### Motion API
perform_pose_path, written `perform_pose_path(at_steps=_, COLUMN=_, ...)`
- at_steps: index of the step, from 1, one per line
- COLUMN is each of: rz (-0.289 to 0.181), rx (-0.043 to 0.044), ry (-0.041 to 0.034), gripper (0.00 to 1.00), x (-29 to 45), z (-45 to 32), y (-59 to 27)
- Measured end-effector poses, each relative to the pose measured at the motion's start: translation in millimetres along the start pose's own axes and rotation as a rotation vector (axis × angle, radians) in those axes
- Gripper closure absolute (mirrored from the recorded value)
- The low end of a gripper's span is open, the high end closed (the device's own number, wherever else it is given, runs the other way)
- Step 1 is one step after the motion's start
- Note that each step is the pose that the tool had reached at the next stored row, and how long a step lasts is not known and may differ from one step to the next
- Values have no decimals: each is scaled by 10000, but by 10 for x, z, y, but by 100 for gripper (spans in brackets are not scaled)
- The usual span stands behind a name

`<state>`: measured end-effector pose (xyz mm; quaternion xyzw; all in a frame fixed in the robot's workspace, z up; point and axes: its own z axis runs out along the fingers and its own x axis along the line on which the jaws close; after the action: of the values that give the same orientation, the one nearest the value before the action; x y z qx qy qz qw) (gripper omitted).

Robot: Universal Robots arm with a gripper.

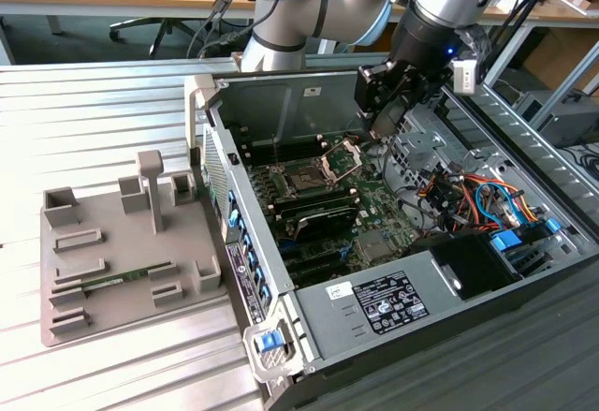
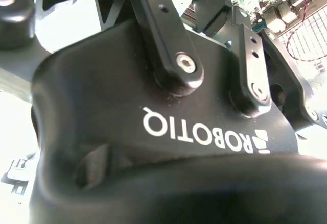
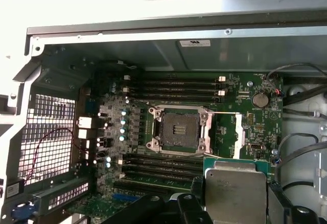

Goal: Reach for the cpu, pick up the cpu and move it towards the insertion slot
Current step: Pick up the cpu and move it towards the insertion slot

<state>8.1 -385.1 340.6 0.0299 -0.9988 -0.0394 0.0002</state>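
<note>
The cpu (image 3: 236,185), a thin square chip with a pale silvery top and green edges, is held between my gripper's dark fingers (image 3: 196,198); my gripper (image 3: 236,206) is shut on it. It hangs above the motherboard, a short way off the insertion slot (image 3: 179,128), a dark square socket whose shiny hinged frame stands open. In the exterior view my gripper (image 1: 382,121) hovers inside the open computer case, just beyond the insertion slot (image 1: 309,179) toward that view's right. The gripper's black body (image 2: 168,132) looms close in the second wrist view.
Long black memory slots (image 3: 173,86) run on both sides of the socket. The case walls (image 1: 281,88) ring the board, with bundled red and blue cables (image 1: 468,196) at the exterior view's right. A grey fixture tray (image 1: 65,308) at its left holds a green memory stick (image 1: 126,278).
</note>
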Motion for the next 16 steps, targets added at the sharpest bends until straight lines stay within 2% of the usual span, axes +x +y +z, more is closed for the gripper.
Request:
perform_pose_path(at_steps=12, rz=0, rx=1, ry=0, gripper=45, x=10, z=55, y=3)
perform_pose_path(at_steps=16, rz=0, rx=0, ry=0, gripper=45, x=111, z=68, y=9)
